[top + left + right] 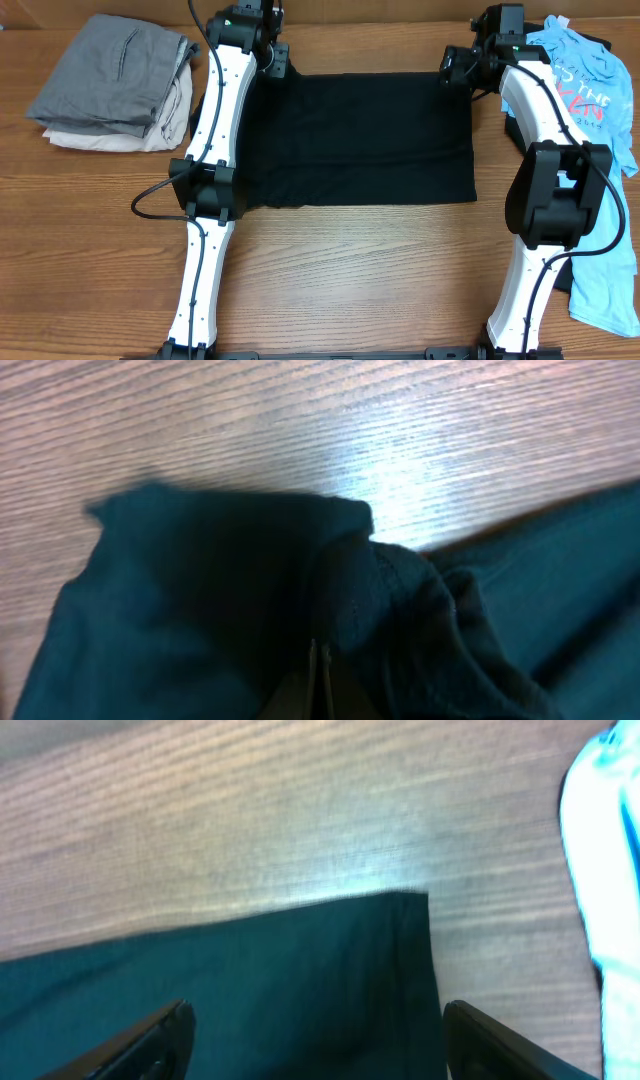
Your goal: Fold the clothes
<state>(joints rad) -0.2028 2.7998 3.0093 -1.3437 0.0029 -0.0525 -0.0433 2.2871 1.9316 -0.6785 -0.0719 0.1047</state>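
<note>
the left claw (320, 665) is clenched on a bunched fold of the black cloth (360, 140) at its far left corner, fingers pressed together. the right claw (315, 1015) is released, its fingers spread wide to either side of the cloth's far right corner. the cloth lies flat in the middle of the bench (350, 270), with its long axis running left to right. its near edge is straight and its far edge reaches both claws. at the far left sits a folded grey and beige pile (115, 85). along the right, a light blue printed shirt (590, 100) lies partly under the right arm.
</note>
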